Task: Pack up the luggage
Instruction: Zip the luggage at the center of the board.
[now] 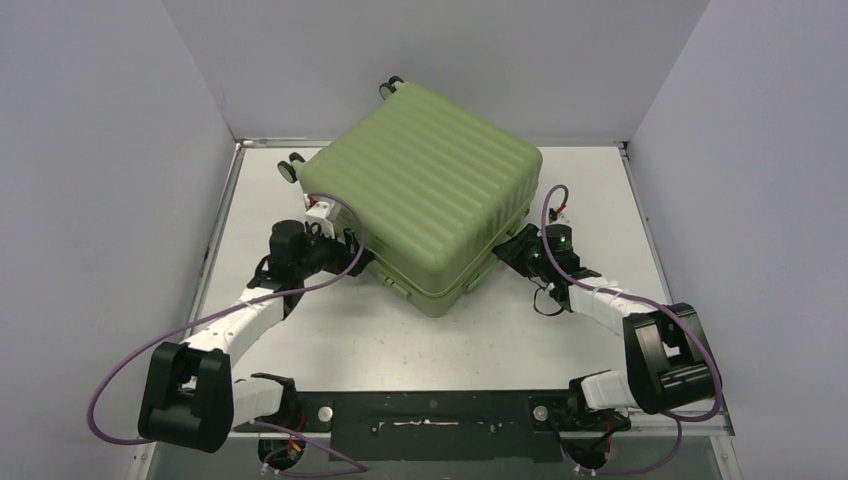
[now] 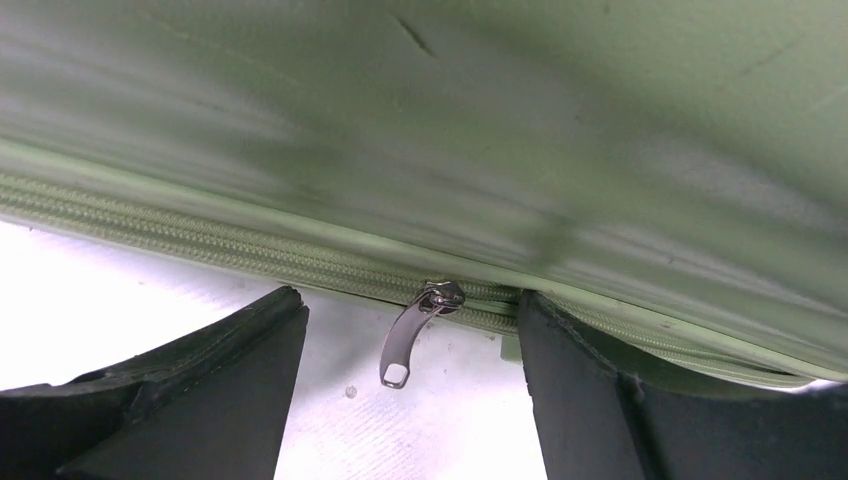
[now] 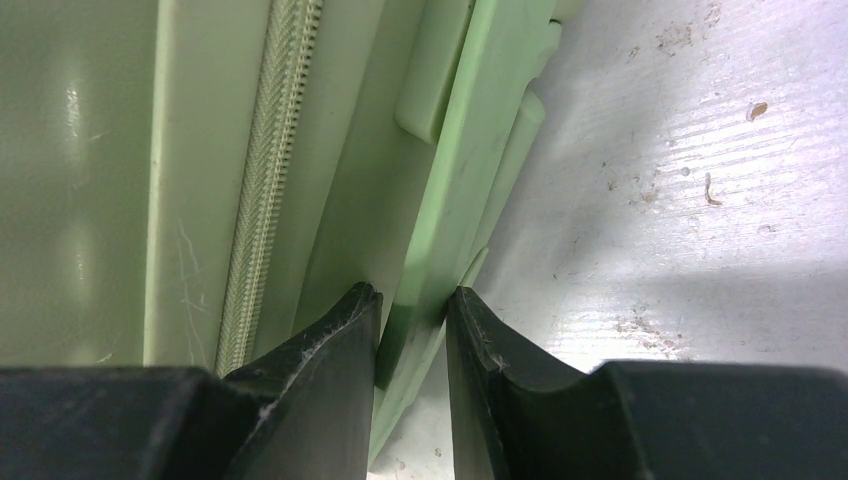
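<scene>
The luggage point(image 1: 430, 190) lies shut on the table point(image 1: 400, 345), turned diagonally, ribbed shell up, wheels point(image 1: 291, 167) at the far-left side. My left gripper point(image 2: 408, 305) sits at its near-left edge with the jaws apart. The zipper pull point(image 2: 405, 345) hangs loose between the fingers point(image 2: 250, 340), touching neither. The zipper track runs just above the fingertips. My right gripper point(image 3: 412, 295) is at the near-right edge, jaws pinched on a raised green ridge of the luggage, beside the zipper line.

Hard to read: the shell in the left wrist view is smeared with blur. From the top view both sets of fingertips are tucked against the shell, and I can't make them out. What exactly the ridge is, handle or trim, I can't tell.
</scene>
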`<state>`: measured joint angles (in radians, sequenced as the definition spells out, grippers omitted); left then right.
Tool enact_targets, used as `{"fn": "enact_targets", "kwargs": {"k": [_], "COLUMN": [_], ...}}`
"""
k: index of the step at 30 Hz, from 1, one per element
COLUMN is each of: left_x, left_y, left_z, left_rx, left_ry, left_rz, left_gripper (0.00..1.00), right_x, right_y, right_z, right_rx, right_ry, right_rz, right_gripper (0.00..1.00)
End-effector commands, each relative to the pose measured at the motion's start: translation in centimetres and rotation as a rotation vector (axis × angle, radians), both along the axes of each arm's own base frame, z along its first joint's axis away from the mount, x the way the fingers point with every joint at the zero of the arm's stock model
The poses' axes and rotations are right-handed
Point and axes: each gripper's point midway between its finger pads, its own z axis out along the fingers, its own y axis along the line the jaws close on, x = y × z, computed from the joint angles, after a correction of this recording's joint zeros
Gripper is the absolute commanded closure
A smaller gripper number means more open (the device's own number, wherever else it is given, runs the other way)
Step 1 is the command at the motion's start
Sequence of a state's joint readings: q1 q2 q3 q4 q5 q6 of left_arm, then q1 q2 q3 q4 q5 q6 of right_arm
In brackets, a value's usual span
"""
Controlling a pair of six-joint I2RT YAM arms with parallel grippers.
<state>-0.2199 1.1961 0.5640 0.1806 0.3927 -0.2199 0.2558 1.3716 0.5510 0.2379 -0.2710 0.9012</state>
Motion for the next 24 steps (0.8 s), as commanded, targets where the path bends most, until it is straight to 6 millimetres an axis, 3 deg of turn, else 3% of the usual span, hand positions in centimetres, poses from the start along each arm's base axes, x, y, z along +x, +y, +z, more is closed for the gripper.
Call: {"fn": "enact_targets", "kwargs": {"k": [1,8,16,24], "left_x": [1.8,0.8,-0.3,-1.1], "left_y": [-1.2,-2.0,-2.3,-2.0], "left_z": [2.9,1.7,1.9,2.1], "left_rx": [-0.028,-0.074,-0.102,-0.102], "left_ry": [-0.137,-0.128,-0.140,-0.145], "left_rz": [-0.081,-0.136,-0.159,-0.147], "left_gripper": [0.27,0.36,0.66,0.83], "right_x": [-3.1,-3.2,-3.0,-2.8], "right_y": [3.3,3.3,3.4,3.6], "right_z": [-1.2,-1.3,-1.5,-1.4], "right_rx": [0.035,0.032,0.041,0.041], "right_ry": [0.050,0.053,0.058,0.055], "right_rz": [0.207,0.212,0.213,0.215], "right_gripper": [1.00,1.00,1.00,1.00]}}
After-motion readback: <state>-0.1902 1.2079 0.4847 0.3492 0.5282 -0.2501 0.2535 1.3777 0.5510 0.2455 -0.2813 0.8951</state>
